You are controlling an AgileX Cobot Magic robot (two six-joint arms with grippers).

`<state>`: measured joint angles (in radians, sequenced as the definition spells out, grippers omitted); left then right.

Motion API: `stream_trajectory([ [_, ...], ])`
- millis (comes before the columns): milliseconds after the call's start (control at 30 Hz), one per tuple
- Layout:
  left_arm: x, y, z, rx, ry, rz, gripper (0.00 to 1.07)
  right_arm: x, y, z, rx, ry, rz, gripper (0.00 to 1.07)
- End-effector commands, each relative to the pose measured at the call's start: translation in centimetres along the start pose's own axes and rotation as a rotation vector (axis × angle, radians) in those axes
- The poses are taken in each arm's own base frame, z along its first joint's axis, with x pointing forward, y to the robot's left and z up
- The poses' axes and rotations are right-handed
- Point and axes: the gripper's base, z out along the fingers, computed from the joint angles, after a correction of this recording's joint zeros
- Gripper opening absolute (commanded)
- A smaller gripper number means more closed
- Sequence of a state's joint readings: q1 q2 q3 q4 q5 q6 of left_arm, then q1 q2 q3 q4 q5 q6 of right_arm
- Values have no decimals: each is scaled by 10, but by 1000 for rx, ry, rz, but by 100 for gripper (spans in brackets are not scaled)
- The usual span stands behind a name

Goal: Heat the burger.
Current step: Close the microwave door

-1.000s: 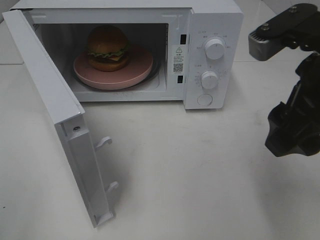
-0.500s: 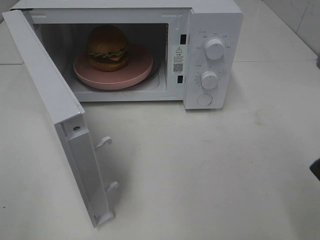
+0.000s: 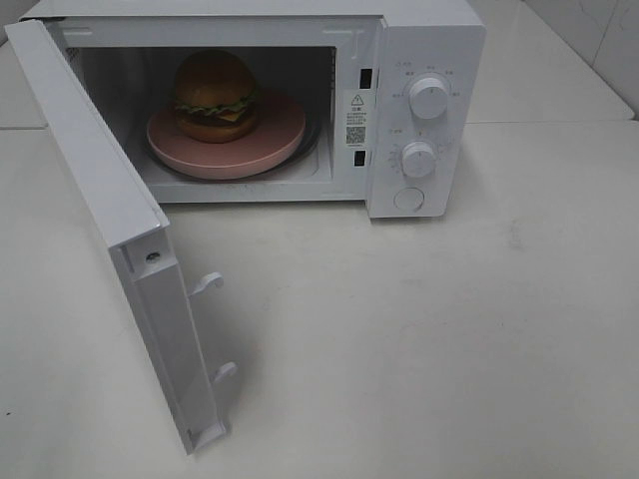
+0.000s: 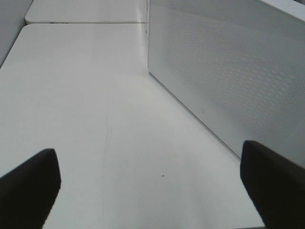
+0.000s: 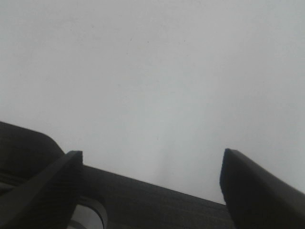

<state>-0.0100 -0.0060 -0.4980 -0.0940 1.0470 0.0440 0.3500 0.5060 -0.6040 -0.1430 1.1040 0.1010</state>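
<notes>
In the high view a white microwave (image 3: 424, 40) stands at the back of a white table (image 3: 449, 339) with its door (image 3: 90, 170) swung wide open toward the left; the burger (image 3: 215, 95) sits upright on a pink plate (image 3: 275, 140) inside the cavity, toward the left of the plate, and two round knobs (image 3: 430, 97) sit one above the other on the control panel over a round button (image 3: 408, 199); neither arm shows here. In the left wrist view the left gripper (image 4: 147, 150) hangs over bare table beside a white panel with fine perforations (image 4: 228, 81), its two dark fingers (image 4: 28, 186) spread wide apart with nothing between them. In the right wrist view the right gripper (image 5: 151, 153) faces a plain white surface, its dark fingers (image 5: 252, 186) likewise standing well apart and holding nothing, with a dark part of the arm showing beneath them
</notes>
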Motion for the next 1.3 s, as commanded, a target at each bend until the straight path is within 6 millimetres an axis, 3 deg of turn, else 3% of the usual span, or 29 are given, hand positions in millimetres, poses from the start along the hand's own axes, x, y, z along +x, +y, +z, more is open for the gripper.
stream_trajectory([
  [33,1,-1,-2,11,-36,0,96,11,-1,-5,-9,-52,23,76],
  [267,1,-1,-2,11,-36,0,96,45,0,-17,17,-256,58,76],
  [567,1,-1,-2,11,-36,0,96,69,4,-31,68,-461,145,76],
  [1300,1,-1,-2,11,-36,0,96,71,6,-30,72,-480,165,76],
])
